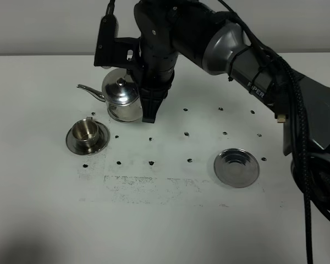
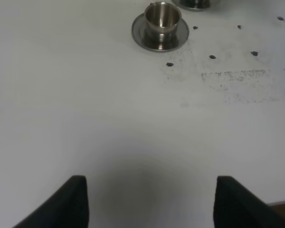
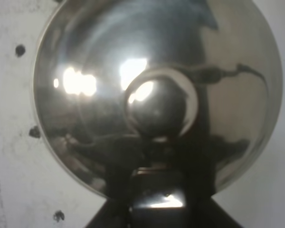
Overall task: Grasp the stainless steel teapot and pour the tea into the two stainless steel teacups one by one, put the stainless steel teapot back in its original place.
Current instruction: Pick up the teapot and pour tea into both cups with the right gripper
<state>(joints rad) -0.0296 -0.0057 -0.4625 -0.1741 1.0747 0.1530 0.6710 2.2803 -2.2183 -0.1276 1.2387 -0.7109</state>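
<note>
Exterior high view: the right arm reaches across the middle of the white table [image 1: 165, 220] to the stainless steel teapot [image 1: 121, 96], which stands upright in the far left part of the scene. Its thin spout [image 1: 91, 90] points left. The right gripper [image 1: 151, 116] hangs down against the pot's right side, its dark fingers drawn together into one narrow wedge. The handle is hidden behind them, so the hold is read from the closed fingers only. Whether the pot's base touches the table cannot be told. Just in front of the pot and to its left, a stainless steel teacup [image 1: 86, 131] sits on its saucer [image 1: 102, 144], apart from the pot. The round steel tray [image 1: 237, 168] lies well apart to the right, nearer the front edge, with nothing on it. Small black marks [image 1: 186, 133] dot the table between pot and tray.

Right wrist view: the teapot [image 3: 85, 57] fills the picture from above, with the lid knob [image 3: 156, 107] at centre. The right gripper [image 3: 154, 190] meets the pot at its edge.

Left wrist view: the left gripper [image 2: 152, 204] is over bare table, its two fingers [image 2: 78, 202] spread wide and holding nothing. The teacup [image 2: 161, 15] and saucer [image 2: 142, 38] lie well ahead of it.
</note>
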